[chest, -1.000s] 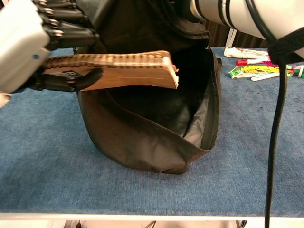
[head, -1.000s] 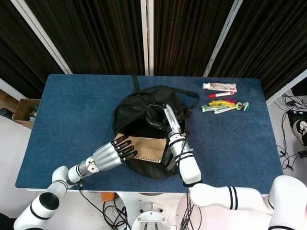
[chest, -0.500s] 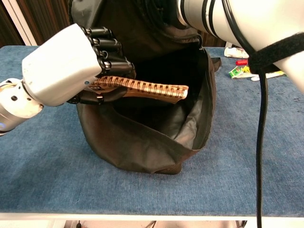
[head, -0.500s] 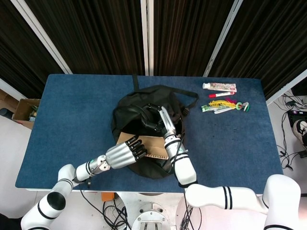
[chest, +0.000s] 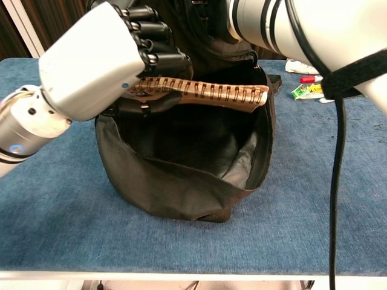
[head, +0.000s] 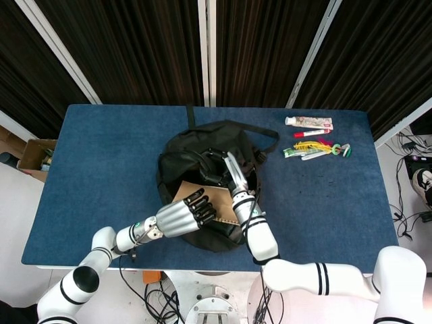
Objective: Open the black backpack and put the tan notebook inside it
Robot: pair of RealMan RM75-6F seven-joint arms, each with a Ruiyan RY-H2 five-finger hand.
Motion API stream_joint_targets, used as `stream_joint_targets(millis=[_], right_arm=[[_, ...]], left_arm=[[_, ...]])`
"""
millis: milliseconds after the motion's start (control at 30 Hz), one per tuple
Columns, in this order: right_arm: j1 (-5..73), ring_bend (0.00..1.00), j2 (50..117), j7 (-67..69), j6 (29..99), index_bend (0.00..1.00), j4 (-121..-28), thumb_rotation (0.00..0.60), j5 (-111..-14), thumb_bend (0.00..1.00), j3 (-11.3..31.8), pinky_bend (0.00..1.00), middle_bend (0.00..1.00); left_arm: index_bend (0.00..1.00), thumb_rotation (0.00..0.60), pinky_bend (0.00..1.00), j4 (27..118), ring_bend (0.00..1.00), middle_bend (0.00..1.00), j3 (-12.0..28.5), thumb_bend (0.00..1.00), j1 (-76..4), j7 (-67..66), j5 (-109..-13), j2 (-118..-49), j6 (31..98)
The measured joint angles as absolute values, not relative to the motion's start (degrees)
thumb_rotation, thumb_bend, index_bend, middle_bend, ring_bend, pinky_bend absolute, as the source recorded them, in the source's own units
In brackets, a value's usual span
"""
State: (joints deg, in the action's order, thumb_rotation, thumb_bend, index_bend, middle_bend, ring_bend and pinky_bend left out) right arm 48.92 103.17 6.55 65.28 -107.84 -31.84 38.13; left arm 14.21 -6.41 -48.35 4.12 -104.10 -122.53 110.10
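The black backpack [head: 202, 158] lies in the middle of the blue table with its mouth gaping toward me; its front wall [chest: 175, 181] sags low. My left hand [head: 185, 216] grips the tan spiral-bound notebook [head: 217, 202] by its near end. In the chest view the left hand [chest: 103, 60] holds the notebook [chest: 205, 93] level across the open mouth, the far corner reaching the right rim. My right hand [head: 226, 169] grips the backpack's upper flap and holds it up. In the chest view only the right forearm [chest: 284, 24] shows; the hand itself is hidden.
At the back right of the table lie a white tube [head: 308, 121], a red marker [head: 312, 133] and a bundle of yellow and green small items [head: 317, 150]. A cardboard box [head: 37, 158] stands on the floor beyond the left edge.
My left hand has carried the notebook to the right and further over the bag's mouth, so its far corner now reaches the right rim. The right hand keeps holding the flap up.
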Motion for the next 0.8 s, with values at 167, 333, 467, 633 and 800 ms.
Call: stream_joint_targets(millis=[167, 333, 467, 633, 800], right_arm=[[48.35, 0.33, 102.30, 7.56, 64.69, 0.79, -108.96, 0.600, -31.67, 0.59, 38.32, 0.12, 0.56], [48.27, 0.33, 102.05, 7.85, 64.29, 0.79, -109.67, 0.600, -31.95, 0.59, 37.75, 0.12, 0.56], [48.18, 0.33, 101.85, 8.08, 64.28, 0.79, -110.22, 0.600, -32.35, 0.59, 37.34, 0.12, 0.56], [48.09, 0.33, 101.66, 8.23, 64.43, 0.79, -110.62, 0.600, -32.52, 0.59, 36.98, 0.12, 0.56], [48.06, 0.33, 101.61, 8.41, 64.54, 0.79, -110.79, 0.600, -32.53, 0.59, 36.69, 0.12, 0.56]], left_arm=[[0.69, 0.600, 0.49, 13.25, 0.54, 0.67, -6.31, 0.35, -48.44, 3.55, -103.27, -123.25, 104.62], [0.69, 0.600, 0.51, 12.16, 0.54, 0.67, -6.39, 0.35, -48.29, 2.59, -102.58, -124.09, 100.36], [0.69, 0.600, 0.52, 11.68, 0.54, 0.68, -6.52, 0.35, -48.05, 1.51, -102.10, -124.73, 97.10], [0.69, 0.600, 0.53, 11.51, 0.54, 0.68, -6.37, 0.35, -47.85, -0.40, -101.20, -125.56, 92.60], [0.68, 0.600, 0.53, 11.89, 0.54, 0.68, -5.33, 0.33, -48.36, -1.36, -99.60, -126.44, 88.87]])
